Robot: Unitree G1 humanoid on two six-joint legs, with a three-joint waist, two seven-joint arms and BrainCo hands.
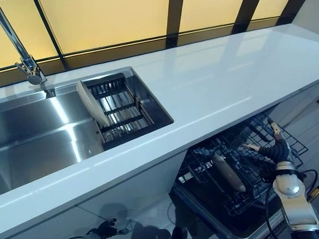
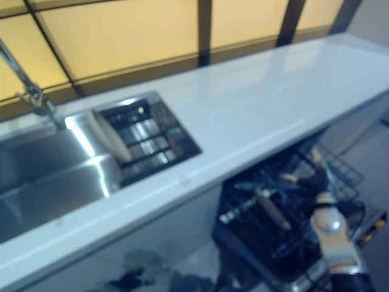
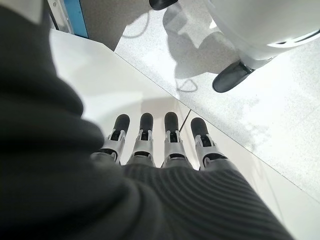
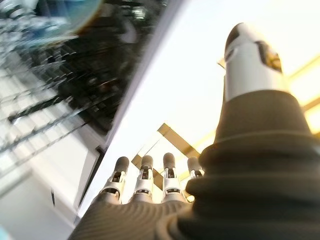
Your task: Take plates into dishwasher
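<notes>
1. Right robot hand (image 1: 277,151) sits above the dishwasher rack (image 1: 242,171), fingers straight and spread, holding nothing.
2. Left robot hand (image 3: 157,150) hangs low by the floor (image 3: 260,95); fingers straight, empty. Only its wrist view shows them clearly.
3. The rack is dark wire, pulled out below the tabletop (image 1: 214,79). One plate (image 1: 228,172) stands tilted on edge in it.
4. Second plate (image 1: 92,103), pale, leans on edge in the slotted metal drainer basket (image 1: 131,105) at the right end of the steel sink (image 1: 31,135).
5. Tabletop is white and glossy. A chrome faucet (image 1: 24,58) stands behind the sink.
</notes>
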